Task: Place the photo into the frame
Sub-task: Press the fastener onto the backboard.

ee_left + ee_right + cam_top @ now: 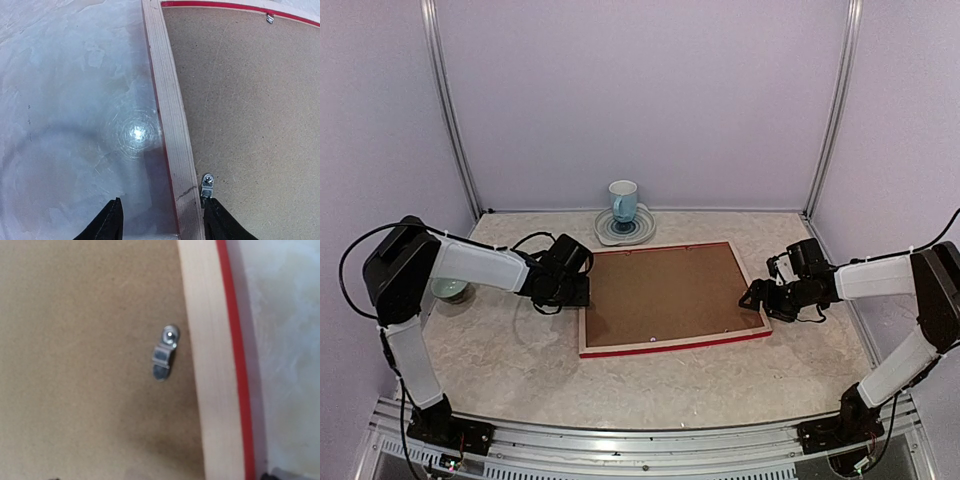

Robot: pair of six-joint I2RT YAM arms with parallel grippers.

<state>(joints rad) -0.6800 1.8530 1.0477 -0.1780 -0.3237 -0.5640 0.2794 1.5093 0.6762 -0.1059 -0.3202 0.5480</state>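
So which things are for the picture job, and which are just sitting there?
For the job: frame, lying back up; brown backing board inside it; metal clip; left end effector and right end effector at its sides. No photo shows.
Just lying about: mug on its plate; pale green bowl.

Mug point(623, 197) on striped plate point(604, 231)

**Robot test cell in a laboratory.** A pale marble-patterned counter point(520, 350) is enclosed by plain lilac wall panels point(640, 100), which are held in slim aluminium corner posts point(450, 110). A white-and-black left robot arm point(470, 265) and a matching right robot arm point(875, 275) are bolted to a silver extruded aluminium rail point(640, 445) at the near edge.
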